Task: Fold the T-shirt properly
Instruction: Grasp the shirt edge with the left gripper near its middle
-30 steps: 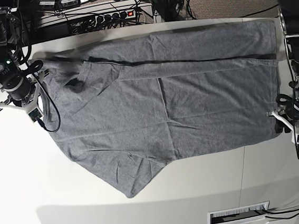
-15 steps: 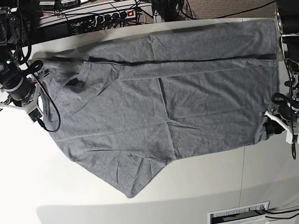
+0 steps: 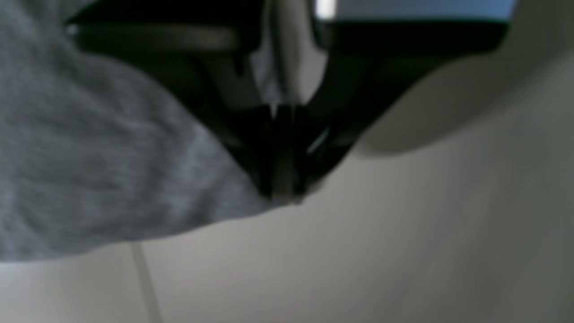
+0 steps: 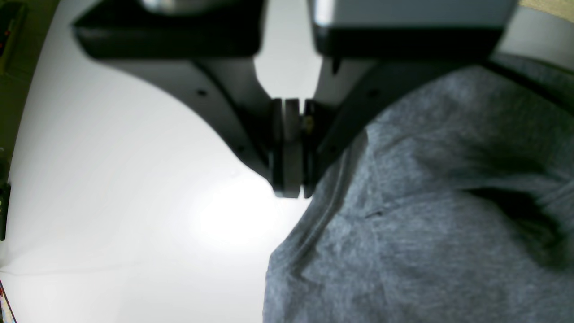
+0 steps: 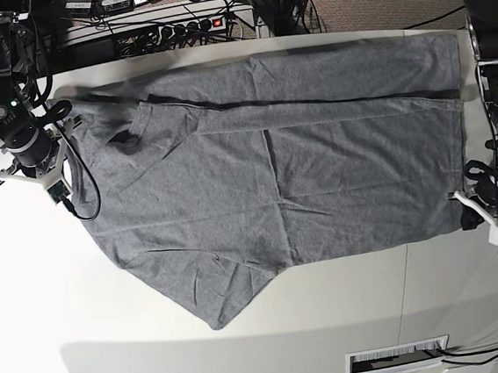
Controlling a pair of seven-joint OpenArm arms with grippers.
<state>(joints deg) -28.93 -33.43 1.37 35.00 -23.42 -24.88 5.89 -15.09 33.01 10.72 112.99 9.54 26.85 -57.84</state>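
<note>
Base view: shirt [image 5: 274, 166] spread flat on counter [image 5: 245, 328], one sleeve pointing near. Left tool [image 5: 479, 207] at shirt's right near corner; in left wrist view jaws look nearly together on hem corner, cloth bunched at tips, grip likely but blurred. Right tool [image 4: 289, 179] closed, empty, beside shirt's left edge. Step: securing corners for first fold. Next: right tool needs opening, pinching edge.

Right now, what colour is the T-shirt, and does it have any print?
The T-shirt is plain heather grey, no print visible. The base view shows it best.
</note>
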